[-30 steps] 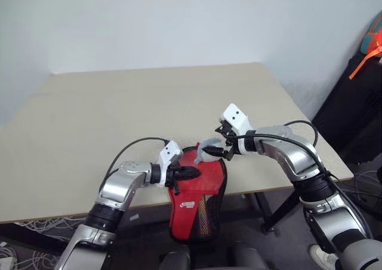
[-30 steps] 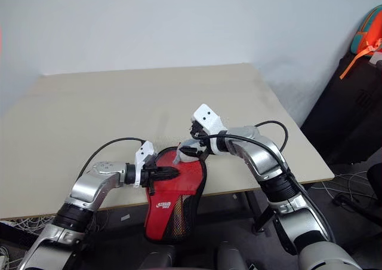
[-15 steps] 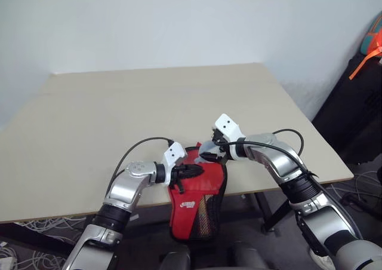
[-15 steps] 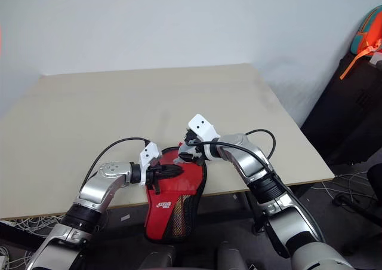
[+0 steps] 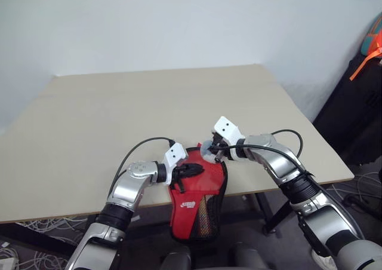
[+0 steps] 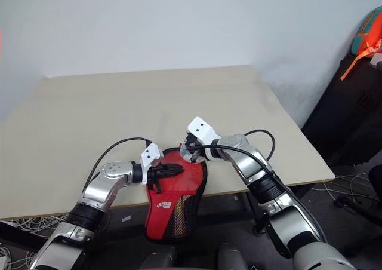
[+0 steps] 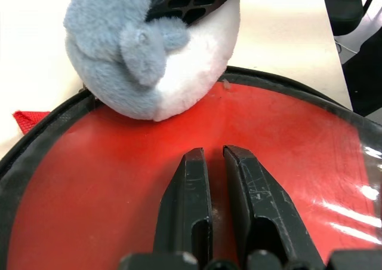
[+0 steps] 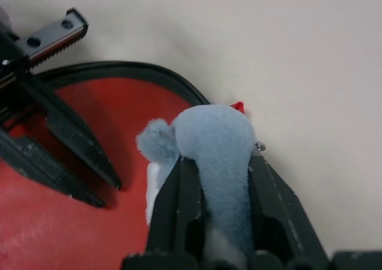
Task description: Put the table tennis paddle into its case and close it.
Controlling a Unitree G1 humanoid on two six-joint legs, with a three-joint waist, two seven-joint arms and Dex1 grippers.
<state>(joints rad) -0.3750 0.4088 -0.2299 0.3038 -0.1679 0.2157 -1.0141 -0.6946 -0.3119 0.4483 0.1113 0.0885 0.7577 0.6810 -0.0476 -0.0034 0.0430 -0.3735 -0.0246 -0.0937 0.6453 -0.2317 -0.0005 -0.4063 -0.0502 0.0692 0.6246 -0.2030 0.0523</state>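
The case (image 5: 200,193) lies at the table's front edge, its lower half with logo panel and mesh pocket hanging over the edge. Through its clear side shows the red face of the table tennis paddle (image 7: 113,180); the handle is hidden. My left gripper (image 7: 213,153) is shut, its fingers resting on the clear side over the red face. At the case's far rim, by the zip, sits a pale grey and white plush ball (image 8: 216,135). My right gripper (image 8: 219,161) is shut on it, one finger on each side. The two grippers (image 5: 194,169) (image 5: 210,151) are close together.
The beige table (image 5: 119,114) stretches wide behind the case. Its right corner (image 5: 349,175) is near my right arm. An orange and teal bag with an orange strap (image 5: 358,85) sits on a large black object beyond that edge. Cables lie on the floor at the lower left (image 5: 24,228).
My right gripper came down onto the plush ball with its fingers open, then shut on it. The left gripper stayed shut on the case.
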